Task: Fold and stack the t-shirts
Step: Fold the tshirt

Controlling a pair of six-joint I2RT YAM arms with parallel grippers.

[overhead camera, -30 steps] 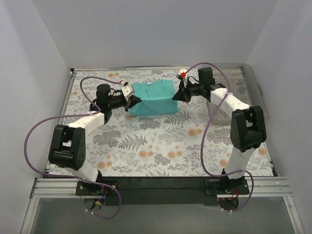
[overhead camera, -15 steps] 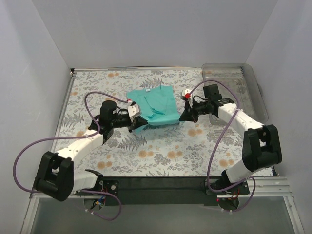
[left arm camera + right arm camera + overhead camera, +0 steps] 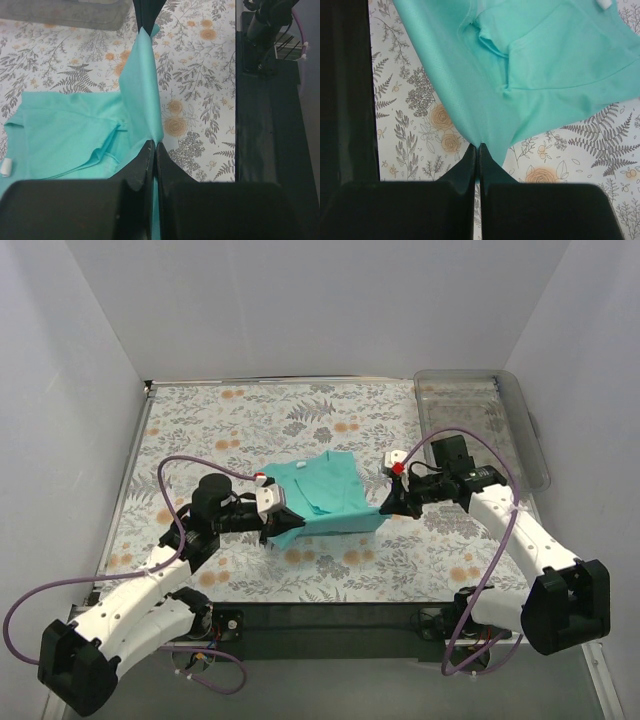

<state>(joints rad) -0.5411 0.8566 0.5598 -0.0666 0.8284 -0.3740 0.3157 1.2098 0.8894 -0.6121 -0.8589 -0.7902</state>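
Up close, the left end effector (image 3: 152,147) has its two dark fingers pressed together on a thin fold of teal-green cloth, pinching one near corner of the t-shirt (image 3: 325,500). Straight ahead of those fingertips, a tight band of the cloth runs to the right end effector (image 3: 478,147), whose fingers are likewise pressed together on the opposite near corner. The near edge is stretched between the two pinches and raised well off the table. The rest of the garment slopes away on the far side of both end effectors and lies loosely creased on the floral tabletop (image 3: 250,430). A small white label (image 3: 5,167) marks the neck at the far end. Holding two corners with the edge taut most likely serves to keep that edge straight, so the cloth can be spread flat or laid over itself as a clean fold rather than bunching. No fold looks finished yet. Outward from the grips, the left arm is sharply bent, its elbow out to the near left of its base, its forearm pointing right toward the cloth. The right arm rises from the near right, bends at an elbow out to the side, and reaches leftward and down. A clear bin (image 3: 480,415) stands well beyond the right end effector, apart from the cloth.
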